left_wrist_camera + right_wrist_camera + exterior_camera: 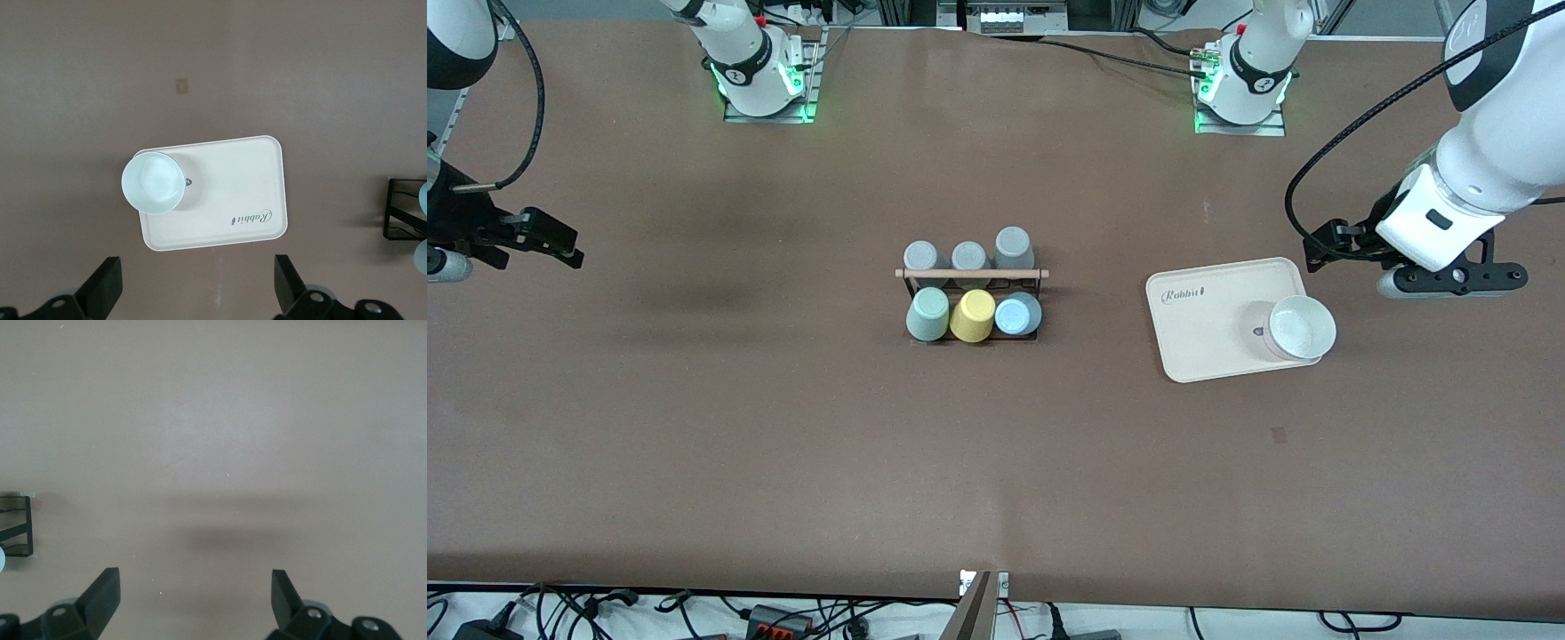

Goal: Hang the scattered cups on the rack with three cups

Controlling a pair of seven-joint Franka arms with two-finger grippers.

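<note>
The black wire rack point(971, 276) with a wooden rod stands mid-table. It holds three grey cups in its farther row, and a grey-green cup point(927, 314), a yellow cup point(972, 316) and the light blue tumbler point(1017, 313) in its nearer row. A white bowl point(1302, 327) stands upright, mouth up, on the cream tray point(1209, 329); the left wrist view shows it too point(153, 182). My left gripper point(1458, 277) point(197, 287) hangs open and empty over the table beside the tray. My right gripper point(445, 262) point(195, 600) hangs open and empty over bare table at the right arm's end.
The tray point(227, 200) lies toward the left arm's end of the table from the rack. The rack's edge shows in the left wrist view point(403, 217) and in the right wrist view point(17, 527). Cables lie along the table edge nearest the front camera.
</note>
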